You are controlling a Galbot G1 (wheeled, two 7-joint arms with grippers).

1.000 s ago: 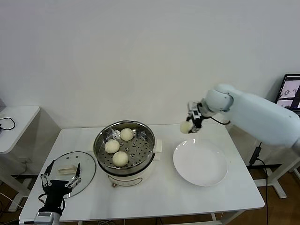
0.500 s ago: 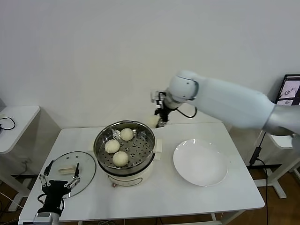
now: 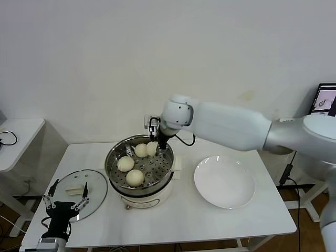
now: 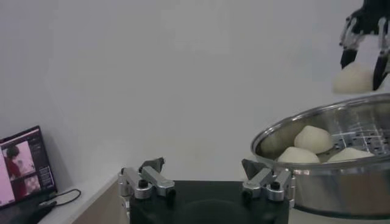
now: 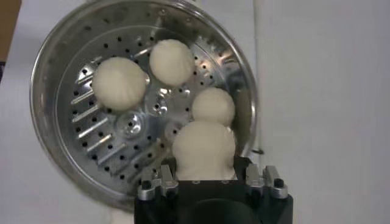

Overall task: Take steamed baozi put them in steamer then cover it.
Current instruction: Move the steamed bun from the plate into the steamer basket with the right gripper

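The steel steamer [image 3: 108, 168] on its cream pot base stands at the table's middle-left with three baozi [image 3: 135, 178] inside. My right gripper [image 3: 156, 140] is shut on the fourth baozi [image 3: 152, 149] and holds it just above the basket's far side, next to a resting bun. In the right wrist view the held baozi [image 5: 204, 149] sits between the fingers above the basket [image 5: 52, 73]. The glass cover [image 3: 93, 184] lies flat on the table left of the steamer. My left gripper [image 3: 67, 202] is open and empty near the cover's front edge.
An empty white plate [image 3: 224, 181] lies right of the steamer. A small side table [image 3: 16, 131] stands at the far left and a lit screen [image 3: 325, 102] at the far right. The left wrist view shows the steamer wall [image 4: 329, 182] close by.
My right arm has swung left from above the plate with the baozi and brought it over the steamer's far side. The left arm has not moved.
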